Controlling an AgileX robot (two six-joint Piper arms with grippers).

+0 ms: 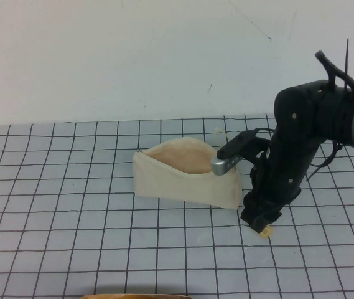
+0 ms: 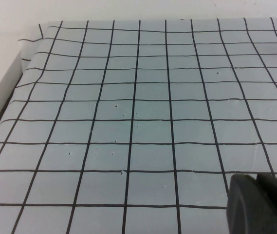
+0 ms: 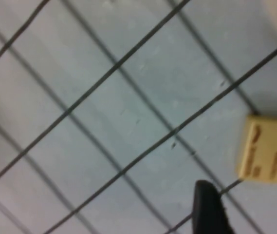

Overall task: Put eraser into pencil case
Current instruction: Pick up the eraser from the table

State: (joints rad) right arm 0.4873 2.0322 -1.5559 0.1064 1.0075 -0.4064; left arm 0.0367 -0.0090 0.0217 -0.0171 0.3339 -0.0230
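Lying flat: one eraser (image 3: pixel 265 149) on the grid mat (image 1: pixel 71 205), beside the pouch's right end.
Look: pale yellow block, dark print on top.
Pencil case (image 1: pixel 183 180): one, mouth agape, long axis left-right.
Right gripper (image 1: pixel 260 223): over eraser, fingers apart.
Left gripper (image 2: pixel 260 204): fingers shut.

The right pincer (image 1: pixel 261 223) points down, low over the tabletop (image 1: pixel 71 205); the left pincer (image 2: pixel 260 204) hovers over bare grid.
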